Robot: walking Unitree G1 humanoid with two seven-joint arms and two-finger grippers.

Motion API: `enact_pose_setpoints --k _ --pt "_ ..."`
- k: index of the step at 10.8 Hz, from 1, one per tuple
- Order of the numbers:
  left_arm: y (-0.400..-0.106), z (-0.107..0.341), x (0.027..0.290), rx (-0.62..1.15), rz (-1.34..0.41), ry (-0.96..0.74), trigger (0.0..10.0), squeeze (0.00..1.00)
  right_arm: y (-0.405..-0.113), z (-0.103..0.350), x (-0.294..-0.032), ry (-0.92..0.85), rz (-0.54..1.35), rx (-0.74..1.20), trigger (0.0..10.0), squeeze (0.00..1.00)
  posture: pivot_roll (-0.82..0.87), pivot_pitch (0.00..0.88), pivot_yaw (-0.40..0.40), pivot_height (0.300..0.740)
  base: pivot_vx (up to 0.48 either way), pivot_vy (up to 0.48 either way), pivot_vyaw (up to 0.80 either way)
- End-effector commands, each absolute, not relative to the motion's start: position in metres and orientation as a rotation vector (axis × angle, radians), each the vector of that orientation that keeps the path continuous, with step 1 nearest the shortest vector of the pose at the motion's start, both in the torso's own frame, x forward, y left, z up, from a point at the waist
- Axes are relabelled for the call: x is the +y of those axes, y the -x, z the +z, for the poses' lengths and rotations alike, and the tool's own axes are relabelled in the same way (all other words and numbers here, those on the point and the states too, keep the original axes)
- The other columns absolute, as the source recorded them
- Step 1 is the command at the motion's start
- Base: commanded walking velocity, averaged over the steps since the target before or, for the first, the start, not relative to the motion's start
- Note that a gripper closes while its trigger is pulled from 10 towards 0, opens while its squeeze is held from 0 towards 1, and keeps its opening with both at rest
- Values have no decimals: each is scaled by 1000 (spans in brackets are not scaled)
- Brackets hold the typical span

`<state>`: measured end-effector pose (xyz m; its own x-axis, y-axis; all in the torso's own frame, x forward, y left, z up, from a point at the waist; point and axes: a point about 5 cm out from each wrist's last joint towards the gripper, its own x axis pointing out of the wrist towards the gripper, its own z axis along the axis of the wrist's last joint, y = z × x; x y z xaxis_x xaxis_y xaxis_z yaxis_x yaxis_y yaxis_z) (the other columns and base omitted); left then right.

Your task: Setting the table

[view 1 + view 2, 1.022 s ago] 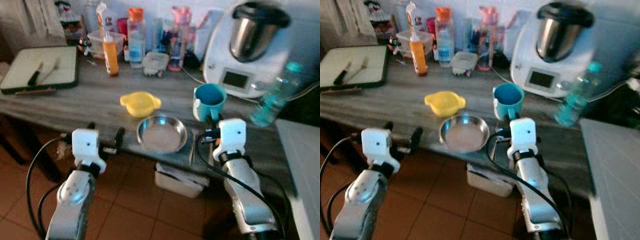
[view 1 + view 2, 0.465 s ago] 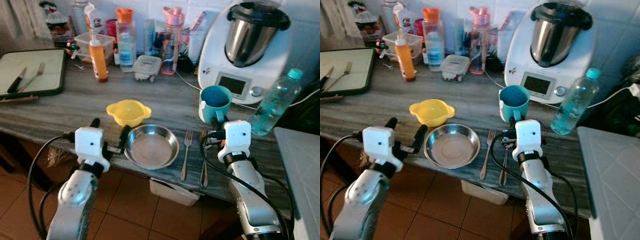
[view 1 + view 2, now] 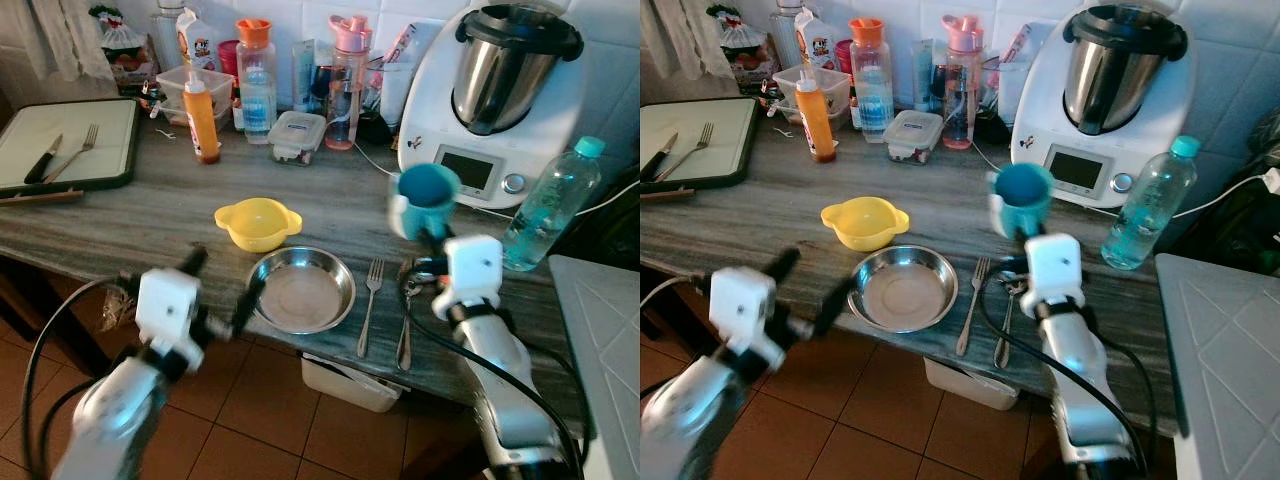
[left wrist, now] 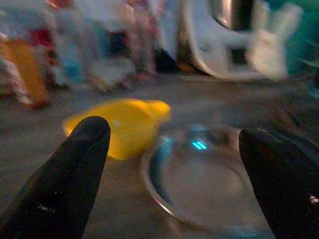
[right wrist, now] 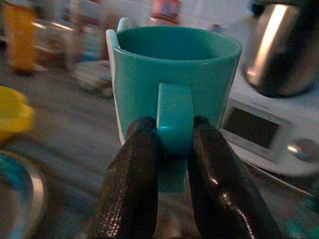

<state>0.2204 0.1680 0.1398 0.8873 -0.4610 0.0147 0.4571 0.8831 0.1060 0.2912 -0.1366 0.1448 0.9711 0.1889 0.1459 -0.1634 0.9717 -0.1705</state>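
At the near edge of the grey wooden counter (image 3: 150, 215) I take the round stainless-steel bowl (image 3: 302, 291) as my landmark. My left gripper (image 3: 222, 296) hovers just to its left, fingers spread wide and holding nothing. To the bowl's right lie a metal fork (image 3: 368, 304) and, beyond that, a second piece of cutlery (image 3: 404, 325); I judge this part of the setting laid. My right gripper (image 5: 167, 149) is further right of the bowl, its fingers clamped on the handle of the teal ceramic mug (image 3: 424, 198), which appears lifted off the counter, behind the cutlery. Just behind the bowl sits a small yellow plastic bowl (image 3: 257, 222). I judge the mug's placement outstanding.
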Motion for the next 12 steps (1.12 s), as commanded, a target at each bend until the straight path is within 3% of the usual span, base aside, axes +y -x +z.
enact_pose_setpoints --k 1,6,12 --pt "-217 142 162 -26 -546 -90 10000 0 -295 149 -129 141 230 -169 10000 0 161 27 -62 740 0 0 0" --pt "-202 134 155 73 -709 -66 10000 0 -313 147 -109 106 320 -138 10000 0 173 53 -79 740 0 0 0" --pt "-202 146 146 69 -731 -53 10000 0 -346 140 -104 82 265 -98 10000 0 191 88 -64 740 0 0 0"
